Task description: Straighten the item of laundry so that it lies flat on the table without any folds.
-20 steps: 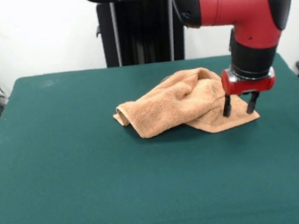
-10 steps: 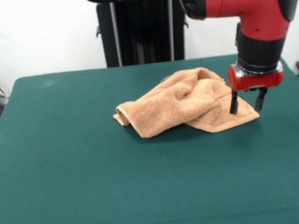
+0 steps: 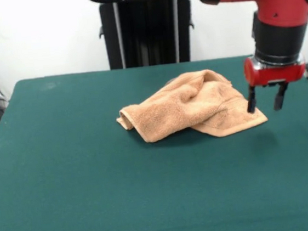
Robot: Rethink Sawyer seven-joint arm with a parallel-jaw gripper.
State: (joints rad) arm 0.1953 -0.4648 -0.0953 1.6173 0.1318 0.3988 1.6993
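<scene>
- Front view shows the small orange-tan terry towel (image 3: 192,111) lying crumpled a little toward the far right of the large dark green felt-covered table (image 3: 124,201), with one layer folded over another and a thick roll along its left end
- The red and black arm's gripper (image 3: 265,101) hangs just past the towel's right edge, over the corner that lies flattest on the felt; one dark finger (image 3: 250,101) crosses the cloth's edge in the picture, the other stands over bare green
- The fingers are apart with a clear gap between them, and nothing is clamped; whether the tips touch the towel or the table I cannot tell, though they look to be hovering slightly above
- My reading is that the step in hand is picking a corner to pull the fold out
- To do it well, the gripper should come down squarely on the single-layer right corner, pinch only that top edge rather than both layers, and then draw outward and low, away from the bunched middle, so the folded flap slides open instead of dragging the whole towel along
- The bunched left end will likely need a separate pull afterwards
</scene>
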